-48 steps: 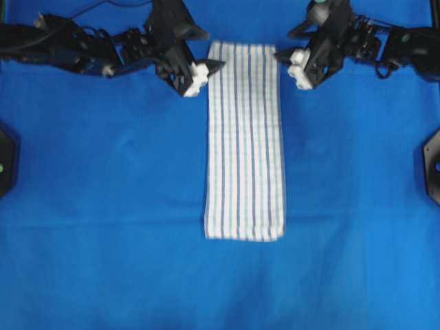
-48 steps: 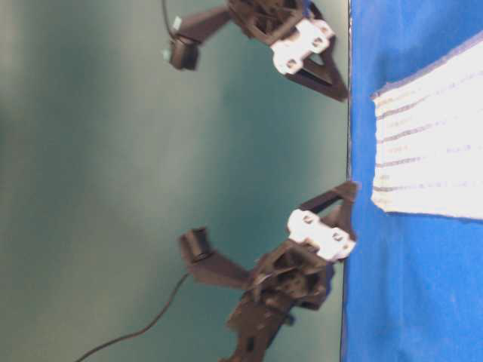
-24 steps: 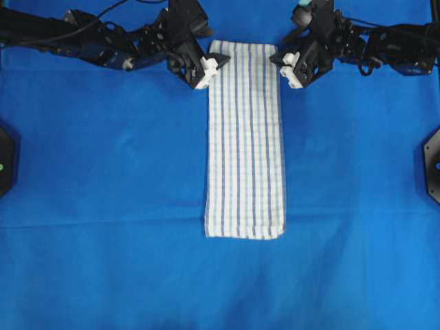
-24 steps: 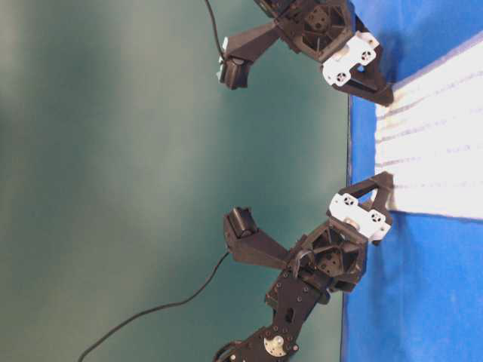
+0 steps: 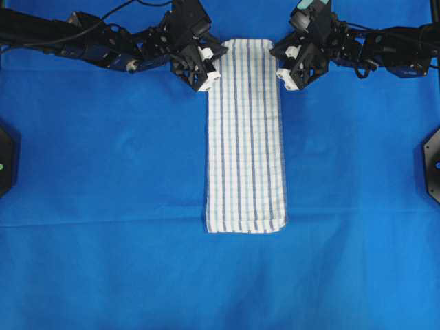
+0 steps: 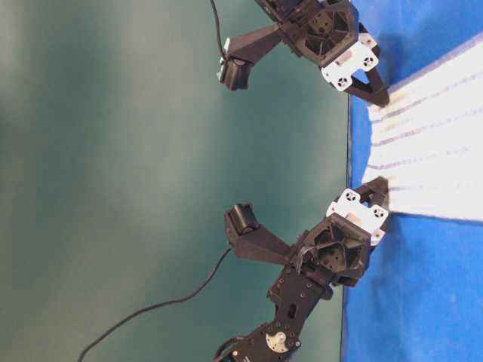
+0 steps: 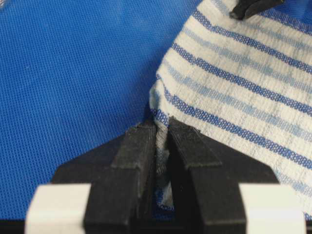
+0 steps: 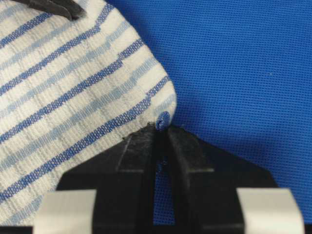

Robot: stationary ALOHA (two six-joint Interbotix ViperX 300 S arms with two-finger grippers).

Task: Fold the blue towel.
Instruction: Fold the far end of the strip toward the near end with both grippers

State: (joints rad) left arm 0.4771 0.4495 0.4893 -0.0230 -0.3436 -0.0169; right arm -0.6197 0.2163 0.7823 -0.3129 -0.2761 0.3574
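I see the white towel with blue stripes (image 5: pixel 246 134) lying flat as a long narrow strip down the middle of the desk (image 5: pixel 103 172), which is draped in a plain blue covering. Its stripes run lengthwise. Far end sits between my two arms, near end lies alone, well clear of both.

Left pincer (image 5: pixel 214 62) is at the towel's far left corner. Left wrist view: the black fingers (image 7: pixel 139 161) are pressed nearly together with the towel's corner edge (image 7: pixel 234 97) pinched in the thin gap between them. So it is clamped on the cloth.

Right pincer (image 5: pixel 280 63) is at the far right corner. Right wrist view: its fingers (image 8: pixel 187 156) are drawn close, a thin gap left, with the towel's rounded corner (image 8: pixel 73 97) tucked in at their tips. Gripping cloth too.

Table-level view, which is turned sideways: both pincers (image 6: pixel 373 90) (image 6: pixel 377 192) meet the towel's end edge (image 6: pixel 430 143) right at the desk surface, and the cloth bunches slightly at each pinched corner.
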